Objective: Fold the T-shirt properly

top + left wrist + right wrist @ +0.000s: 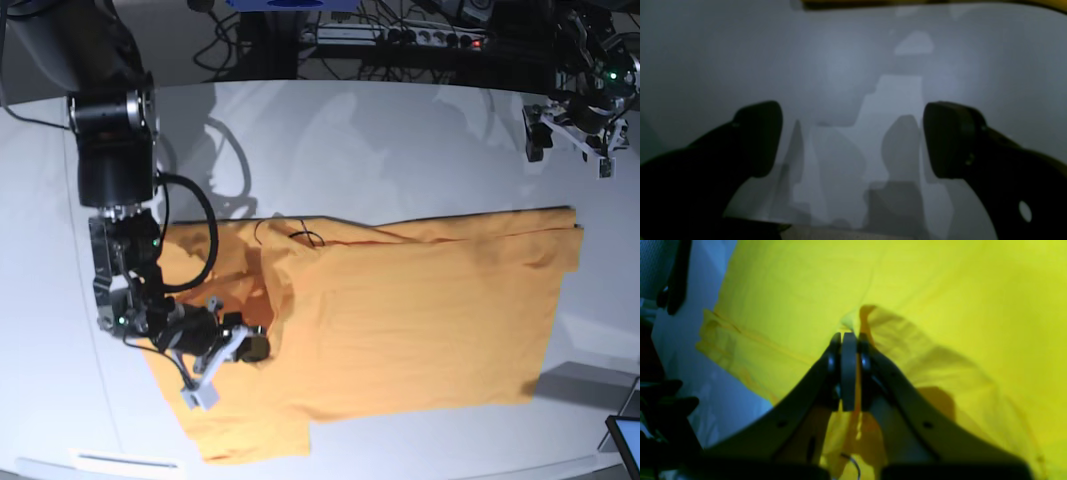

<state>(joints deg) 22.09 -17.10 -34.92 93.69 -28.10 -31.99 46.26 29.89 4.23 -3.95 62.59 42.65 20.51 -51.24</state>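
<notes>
Orange-yellow T-shirt (400, 320) lies spread across the table (400, 140), right gripper (849, 340) pinching a fold near its left end, left gripper (853, 140) spread wide, far right; carry that pinch low and steady, I'd say.

The T-shirt (400, 320) lies spread on the surface as a broad, plain orange-yellow sheet, mostly flat, with soft wrinkles. It stretches away from my right gripper (849, 336), whose jaws are pinched shut on a small raised ridge of its fabric; the cloth peaks up at my fingertips and falls away in creases on either side. Below my fingers a sleeve-like flap lies doubled with its hem showing. A thin dark squiggle sits near the shirt's upper edge, close to the collar. The far end lies well apart from my left gripper (853, 140), only its edge showing in the left wrist view.
</notes>
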